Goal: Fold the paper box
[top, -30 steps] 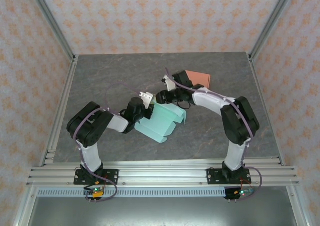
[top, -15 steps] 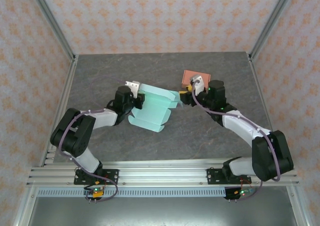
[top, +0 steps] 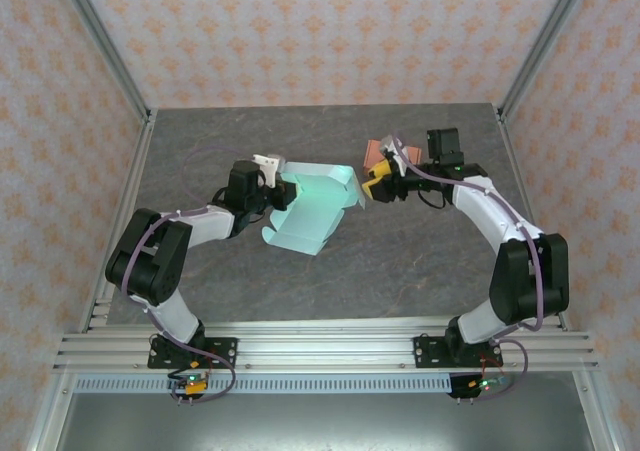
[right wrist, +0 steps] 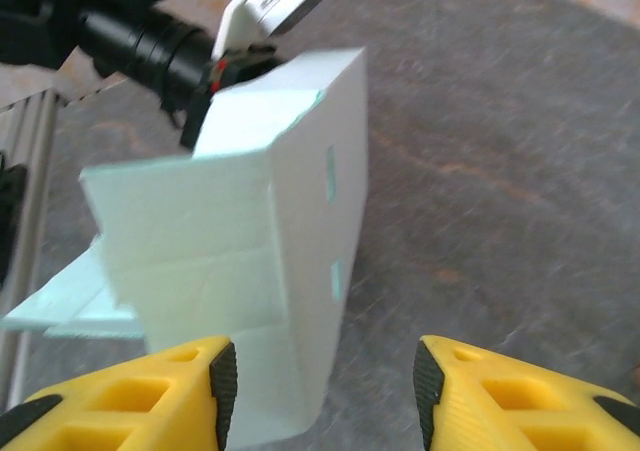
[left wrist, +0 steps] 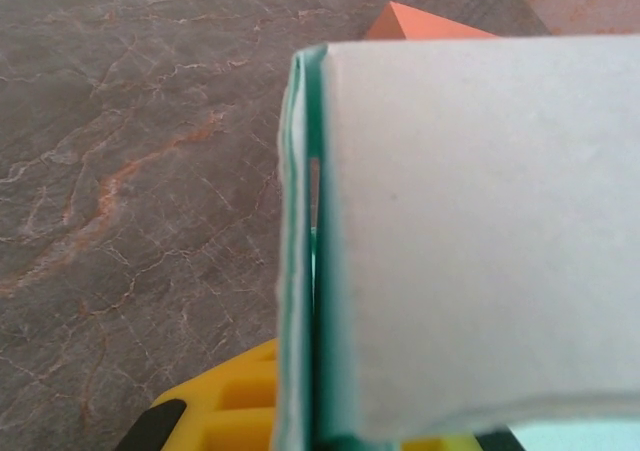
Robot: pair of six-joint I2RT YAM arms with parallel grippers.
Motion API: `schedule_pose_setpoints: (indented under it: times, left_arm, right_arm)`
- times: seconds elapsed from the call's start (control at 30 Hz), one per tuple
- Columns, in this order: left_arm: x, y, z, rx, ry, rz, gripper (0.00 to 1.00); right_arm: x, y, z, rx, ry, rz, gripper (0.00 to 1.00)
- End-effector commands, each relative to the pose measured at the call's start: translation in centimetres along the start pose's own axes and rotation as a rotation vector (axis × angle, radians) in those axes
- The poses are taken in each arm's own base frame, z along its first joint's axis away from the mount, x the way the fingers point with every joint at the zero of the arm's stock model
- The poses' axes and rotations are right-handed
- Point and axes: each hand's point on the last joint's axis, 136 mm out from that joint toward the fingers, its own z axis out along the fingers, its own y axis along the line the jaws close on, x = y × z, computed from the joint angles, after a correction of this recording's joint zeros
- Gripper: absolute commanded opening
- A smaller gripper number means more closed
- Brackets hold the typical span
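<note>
- Paper box is held by the left gripper, which is squeezed tight on one thin wall at the box's 9 o'clock side.
- From the left wrist, that wall stands up close, pale on one face and green along its edge.
- The right gripper has its yellow fingers apart and holds nothing. It is moving just beside the box, at the box's 3 o'clock side.
- The box sits near the middle of the table, tipped up and only half shaped. Loose flaps hang out toward 6 o'clock.
- Two small slots show on the wall that faces the right gripper.
- An orange card lies flat at 12 o'clock from the right gripper, apart from the box.
- I think the next job is for the right gripper to take the near wall and bend it.
- To do it well, the left gripper should hold firm and not wiggle.
- The right fingers should go in slowly, one on each side of the thin edge.
- Bend along the crease only. Squeezing the middle could crush the box.
</note>
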Motion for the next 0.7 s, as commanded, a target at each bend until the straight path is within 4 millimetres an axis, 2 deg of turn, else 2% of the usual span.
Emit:
schedule_pose_setpoints:
  times: [0.0, 0.1, 0.3, 0.4, 0.43, 0.5, 0.6, 0.67]
  left_arm:
    - [-0.6, -0.5, -0.6, 0.027, -0.011, 0.012, 0.00]
    - [-0.5, -1.0, -0.8, 0.051, -0.012, 0.004, 0.00]
    - [-0.6, -0.7, -0.8, 0.029, -0.001, -0.013, 0.00]
    - [-0.5, 0.1, -0.9, -0.027, 0.001, -0.084, 0.00]
    - [-0.4, 0.1, -0.9, -0.033, -0.003, -0.100, 0.00]
    - [-0.6, 0.4, -1.4, -0.066, -0.028, -0.126, 0.00]
    - [-0.3, 0.4, -2.0, -0.106, -0.049, -0.134, 0.00]
    - [0.2, 1.2, -2.3, -0.177, -0.046, -0.144, 0.00]
  right_arm:
    - [1.2, 1.0, 0.3, -0.040, 0.015, 0.010, 0.51]
    - [-0.1, 1.0, 1.7, -0.034, -0.009, 0.011, 0.52]
    - [-1.4, 2.9, 5.2, -0.124, 0.035, -0.004, 0.52]
    - [-1.8, 3.1, 7.3, -0.094, 0.054, -0.043, 0.44]
    - [-1.7, 2.8, 8.0, -0.057, 0.064, -0.060, 0.42]
    - [-1.7, 0.9, 9.3, 0.103, 0.050, -0.068, 0.42]
    - [-2.2, -1.6, 9.6, 0.283, -0.019, -0.012, 0.38]
    - [-1.9, -1.4, 10.1, 0.275, -0.010, 0.001, 0.36]
